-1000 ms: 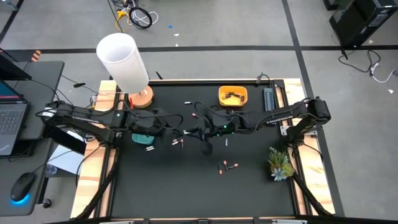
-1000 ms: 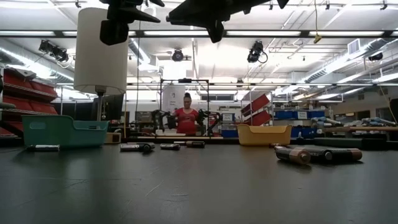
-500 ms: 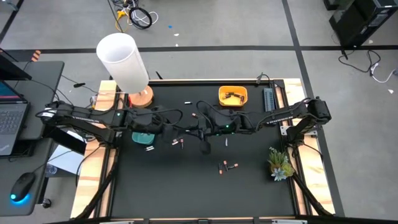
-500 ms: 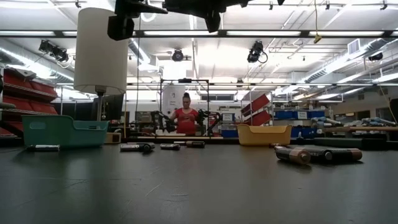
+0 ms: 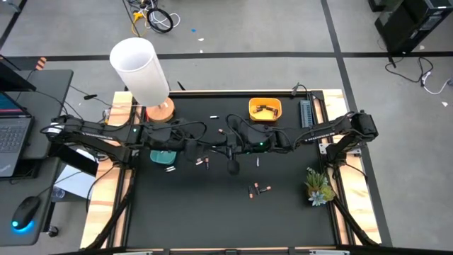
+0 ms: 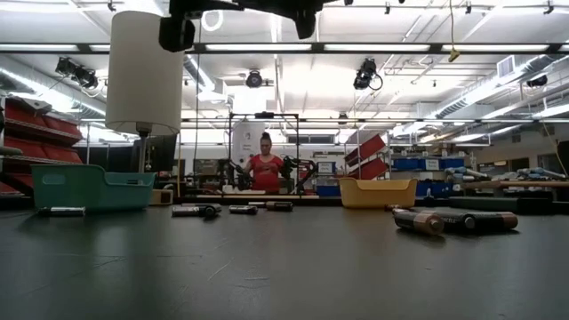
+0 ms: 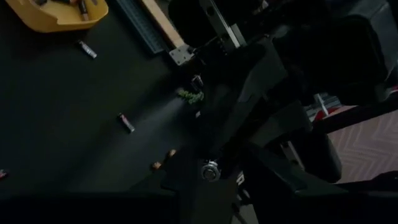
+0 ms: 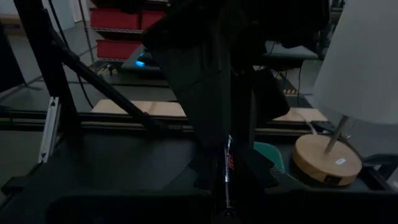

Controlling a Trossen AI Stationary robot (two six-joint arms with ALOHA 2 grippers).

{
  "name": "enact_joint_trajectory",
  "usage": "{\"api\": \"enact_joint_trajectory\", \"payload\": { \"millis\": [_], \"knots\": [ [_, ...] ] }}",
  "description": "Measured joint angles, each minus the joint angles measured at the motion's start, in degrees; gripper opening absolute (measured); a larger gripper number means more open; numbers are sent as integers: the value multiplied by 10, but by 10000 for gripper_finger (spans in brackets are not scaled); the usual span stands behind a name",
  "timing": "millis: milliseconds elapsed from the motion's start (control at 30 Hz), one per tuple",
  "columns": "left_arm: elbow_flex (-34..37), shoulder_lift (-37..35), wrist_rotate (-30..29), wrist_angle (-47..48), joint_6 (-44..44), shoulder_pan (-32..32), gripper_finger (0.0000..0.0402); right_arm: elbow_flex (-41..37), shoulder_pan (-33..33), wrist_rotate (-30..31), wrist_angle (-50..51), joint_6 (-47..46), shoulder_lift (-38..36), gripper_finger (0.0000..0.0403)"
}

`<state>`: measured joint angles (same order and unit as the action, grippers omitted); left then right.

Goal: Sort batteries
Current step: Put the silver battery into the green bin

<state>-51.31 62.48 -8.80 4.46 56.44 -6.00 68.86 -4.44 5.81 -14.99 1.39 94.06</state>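
Both arms meet above the table's middle. My right gripper [image 5: 224,146] is shut on a thin silver battery with a red mark [image 8: 227,163]. My left gripper [image 5: 205,147] stands right in front of it, a dark mass [image 8: 211,81] in the right wrist view; whether it touches the battery is hidden. Loose batteries lie on the black mat: a pair [image 5: 260,189] near the middle, others [image 5: 202,162] by the left arm. A yellow bin [image 5: 265,109] holds several dark batteries. A teal bin [image 5: 161,156] sits under the left arm. My right gripper pinches the battery's near end [image 8: 226,196] between its two fingers. The battery reaches out ahead of the fingers toward the left gripper, lifted well clear of the mat. Its far end [image 8: 228,142] disappears against the left gripper's dark body.
A white lamp [image 5: 139,71] on a round wooden base stands at the far left corner. A green plant sprig [image 5: 318,185] sits at the right edge. Cables loop above the mat between the arms. Two batteries [image 6: 449,220] lie near the low camera. A person stands in the room beyond.
Both grippers have tipped upward, and their ends have risen toward the top of the low view. They stay close together over the table's middle. Nothing on the mat has moved.
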Motion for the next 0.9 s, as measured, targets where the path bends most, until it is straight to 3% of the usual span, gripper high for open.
{"api": "enact_joint_trajectory", "payload": {
  "millis": [333, 900],
  "knots": [
    [0, 0, -35, -8, -20, 0, 38, 0, -8, 29, -16, 21, -1, 39],
    [0, 2, -63, 5, -35, 0, 38, 0, -5, 54, 9, 7, 0, 123]
  ]
}}
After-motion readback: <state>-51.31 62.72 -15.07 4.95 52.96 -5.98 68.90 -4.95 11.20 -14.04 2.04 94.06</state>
